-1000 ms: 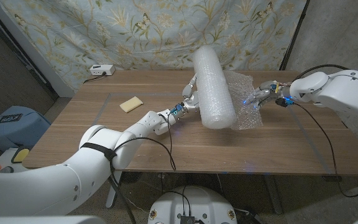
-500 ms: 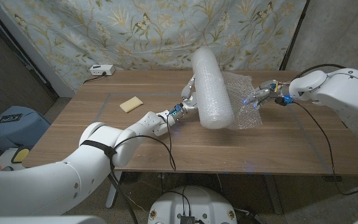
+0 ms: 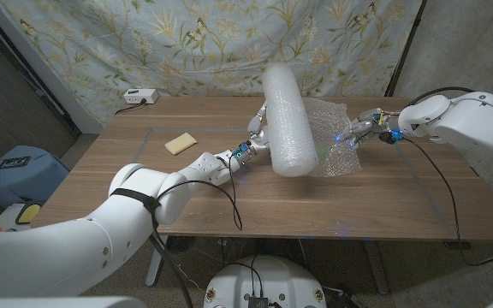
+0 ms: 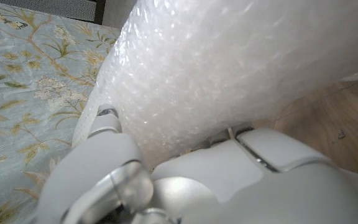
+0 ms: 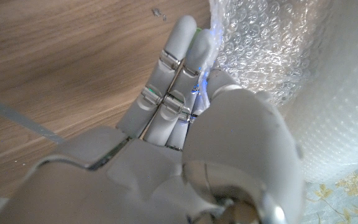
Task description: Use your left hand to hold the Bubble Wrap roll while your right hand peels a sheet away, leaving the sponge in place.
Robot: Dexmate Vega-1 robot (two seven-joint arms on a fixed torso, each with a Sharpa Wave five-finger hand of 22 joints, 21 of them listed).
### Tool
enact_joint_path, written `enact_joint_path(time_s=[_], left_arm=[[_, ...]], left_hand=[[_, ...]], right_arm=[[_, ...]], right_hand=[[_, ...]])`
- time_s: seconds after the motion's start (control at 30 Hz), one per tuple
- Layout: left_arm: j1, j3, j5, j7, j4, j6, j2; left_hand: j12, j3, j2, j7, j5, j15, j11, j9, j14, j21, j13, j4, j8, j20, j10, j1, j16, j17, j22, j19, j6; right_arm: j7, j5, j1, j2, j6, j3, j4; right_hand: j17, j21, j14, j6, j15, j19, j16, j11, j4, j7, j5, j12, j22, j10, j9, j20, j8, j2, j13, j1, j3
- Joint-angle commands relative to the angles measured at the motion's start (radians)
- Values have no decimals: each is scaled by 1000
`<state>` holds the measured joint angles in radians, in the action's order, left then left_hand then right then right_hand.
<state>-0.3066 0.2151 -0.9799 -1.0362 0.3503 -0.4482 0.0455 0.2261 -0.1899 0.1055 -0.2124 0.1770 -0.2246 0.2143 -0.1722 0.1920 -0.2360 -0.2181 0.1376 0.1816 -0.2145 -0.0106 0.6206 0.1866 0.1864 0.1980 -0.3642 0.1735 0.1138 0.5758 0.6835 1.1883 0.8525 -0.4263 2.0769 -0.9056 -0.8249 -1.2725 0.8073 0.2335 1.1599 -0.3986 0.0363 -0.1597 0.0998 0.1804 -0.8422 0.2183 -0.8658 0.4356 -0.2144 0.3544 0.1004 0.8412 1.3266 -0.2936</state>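
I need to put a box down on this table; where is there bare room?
Bare wood runs along the near edge of the table, and between the sponge and the left arm. It is crowded mid-table: bubble wrap roll, its loose sheet, left hand and right hand.

I'm working in what looks like a makeshift lab: a floral sheet (image 3: 187, 38) hangs as a backdrop behind my wooden bench (image 3: 229, 197), a power strip (image 3: 140, 97) sits at its far edge, and cables (image 3: 439, 184) trail across it.
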Motion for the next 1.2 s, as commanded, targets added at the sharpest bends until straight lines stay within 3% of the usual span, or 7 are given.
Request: enact_joint_path(time_s=[0.03,0.23,0.43,0.63,1.0,1.2], left_arm=[[7,-19,36,-4,-11,15,7],[6,-29,49,-8,-12,15,12],[-1,-39,48,-21,-9,2,19],[-14,-40,42,-35,-4,-8,22],[-47,-37,4,-55,25,-24,20],[-95,-36,-36,-40,94,-48,14]], left_hand=[[-2,9,-8,27,2,1,1,-2,-14,5,0,0,-5,0,3,-17,1,2,4,8,162],[-6,10,-9,28,2,1,0,-2,-17,5,1,0,-8,0,11,-18,0,1,4,9,177],[-14,12,-9,-2,3,1,1,-2,-26,6,2,-2,-2,0,36,-22,-2,1,4,11,179],[-9,13,-4,-5,4,1,1,-2,-32,6,2,-2,2,1,46,-27,1,1,4,12,176],[-6,10,5,-5,5,1,0,-2,-29,4,2,0,3,1,50,-27,2,1,3,7,163],[-4,8,7,-5,4,1,0,-2,-26,3,2,1,3,1,50,-26,2,1,3,4,158]], right_arm=[[-18,20,28,20,-10,32,2],[-25,32,43,34,-13,47,6],[-21,38,54,49,-19,55,8],[-13,38,51,56,-18,52,4],[29,23,17,50,-12,22,-17],[58,-1,-19,33,4,-11,-30]], right_hand=[[-5,-9,-12,11,-2,-4,3,-1,0,3,-1,3,0,-11,3,-1,-2,4,4,13,5],[-6,-17,-13,12,-2,-8,7,0,0,1,-1,6,-1,-11,5,0,-3,3,5,14,6],[-8,-26,-16,14,-2,-12,9,0,1,0,-1,7,-2,-12,4,0,-5,4,8,15,7],[-10,-32,-16,16,-2,-14,12,0,1,1,-1,7,-3,-10,6,0,-5,4,13,16,7],[-13,-46,-19,17,-2,-20,16,2,1,-1,0,12,-5,-14,5,0,-9,5,12,16,8],[-15,-54,-20,17,-2,-24,19,1,1,0,0,13,-6,-11,7,0,-11,5,18,17,8]])
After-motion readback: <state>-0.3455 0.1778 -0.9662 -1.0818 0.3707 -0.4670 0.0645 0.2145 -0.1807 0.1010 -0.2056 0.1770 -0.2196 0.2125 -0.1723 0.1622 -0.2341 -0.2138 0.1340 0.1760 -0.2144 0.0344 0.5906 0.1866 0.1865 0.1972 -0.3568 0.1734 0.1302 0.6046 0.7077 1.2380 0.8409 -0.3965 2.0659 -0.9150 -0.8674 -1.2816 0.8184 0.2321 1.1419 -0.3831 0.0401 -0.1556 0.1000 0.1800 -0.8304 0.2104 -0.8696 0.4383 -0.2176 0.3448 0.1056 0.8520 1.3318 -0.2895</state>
